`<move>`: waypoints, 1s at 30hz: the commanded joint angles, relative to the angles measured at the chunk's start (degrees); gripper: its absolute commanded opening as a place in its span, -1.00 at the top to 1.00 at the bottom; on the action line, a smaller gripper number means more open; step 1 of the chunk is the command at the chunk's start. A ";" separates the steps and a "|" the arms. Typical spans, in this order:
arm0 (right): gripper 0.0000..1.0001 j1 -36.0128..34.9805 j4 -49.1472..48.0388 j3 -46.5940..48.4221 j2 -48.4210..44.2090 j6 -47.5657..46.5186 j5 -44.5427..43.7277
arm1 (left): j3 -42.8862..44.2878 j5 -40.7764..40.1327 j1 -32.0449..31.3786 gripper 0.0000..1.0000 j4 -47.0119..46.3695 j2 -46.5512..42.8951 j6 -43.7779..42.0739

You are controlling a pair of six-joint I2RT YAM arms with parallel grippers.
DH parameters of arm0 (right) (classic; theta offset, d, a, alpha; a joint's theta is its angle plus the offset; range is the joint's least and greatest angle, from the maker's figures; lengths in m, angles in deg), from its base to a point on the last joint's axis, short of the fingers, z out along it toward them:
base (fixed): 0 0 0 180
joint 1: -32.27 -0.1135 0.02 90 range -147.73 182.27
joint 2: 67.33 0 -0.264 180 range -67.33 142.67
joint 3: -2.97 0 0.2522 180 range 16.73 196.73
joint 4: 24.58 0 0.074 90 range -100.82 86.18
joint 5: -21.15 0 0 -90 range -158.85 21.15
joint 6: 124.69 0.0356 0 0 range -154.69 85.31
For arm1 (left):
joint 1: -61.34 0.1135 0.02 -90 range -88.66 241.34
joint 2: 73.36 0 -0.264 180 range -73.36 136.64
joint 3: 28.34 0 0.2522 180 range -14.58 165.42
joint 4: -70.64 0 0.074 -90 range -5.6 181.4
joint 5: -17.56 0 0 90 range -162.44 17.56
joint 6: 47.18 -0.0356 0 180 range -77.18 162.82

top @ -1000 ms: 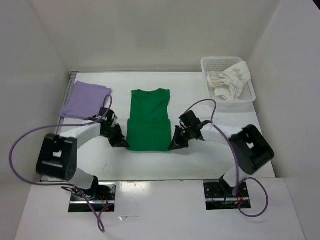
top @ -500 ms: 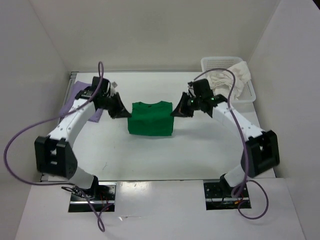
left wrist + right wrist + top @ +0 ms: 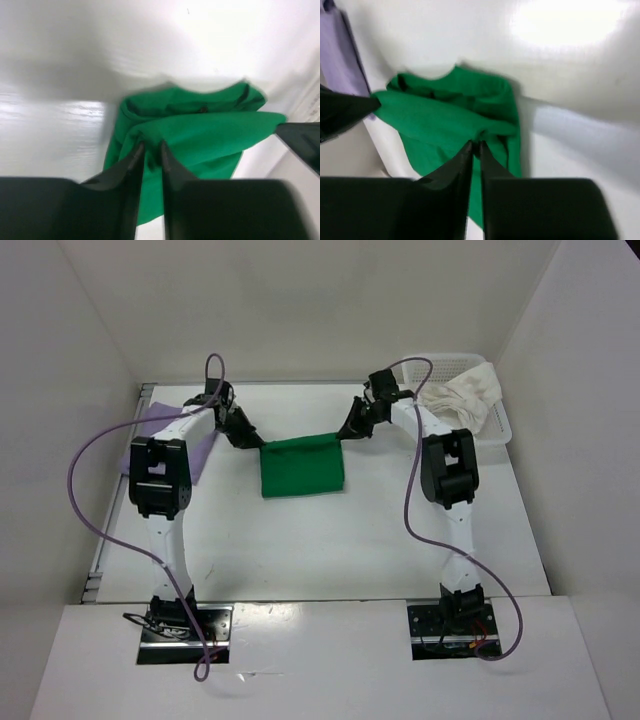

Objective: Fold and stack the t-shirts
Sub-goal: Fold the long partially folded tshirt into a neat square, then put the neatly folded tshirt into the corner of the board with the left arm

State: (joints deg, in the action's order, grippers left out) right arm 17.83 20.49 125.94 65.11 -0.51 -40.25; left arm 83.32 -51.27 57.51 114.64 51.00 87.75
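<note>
The green t-shirt (image 3: 300,468) lies folded into a short rectangle at the middle back of the table. Its far edge is drawn tight between my two grippers. The left gripper (image 3: 258,443) pinches the far left corner; in the left wrist view its jaws (image 3: 150,145) stand a narrow slit apart with puckered green cloth (image 3: 200,130) between them. The right gripper (image 3: 344,435) pinches the far right corner, its tips (image 3: 475,143) nearly touching on bunched green cloth (image 3: 445,120). The lavender t-shirt (image 3: 148,435) lies folded at far left. The white t-shirt (image 3: 458,398) is crumpled in the basket.
The white mesh basket (image 3: 500,432) stands at the back right corner by the wall. Both arms reach far out over the table, their purple cables looping above it. White walls close in the back and both sides.
Both grippers have carried the green shirt's near hem up and away over the shirt to its far edge, folding it in half. The arms now stretch out toward the back.
</note>
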 commanded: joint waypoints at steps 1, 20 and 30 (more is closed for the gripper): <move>0.56 0.99 1.47 10.05 1.50 -0.07 1.11 | 3.25 -0.09 2.43 0.41 -4.74 -0.78 3.49; 1.00 -1.65 -12.24 -31.24 -33.55 2.64 -1.71 | -25.31 6.00 -1.96 -0.80 -14.59 -10.37 -5.82; 0.02 -2.17 -14.52 -40.82 -44.90 5.03 0.05 | -14.09 1.77 -6.80 0.73 -15.48 -0.26 -3.18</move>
State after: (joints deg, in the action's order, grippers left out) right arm 16.02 9.91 86.53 23.69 3.64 -40.84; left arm 64.75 -45.15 52.72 99.63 47.19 85.28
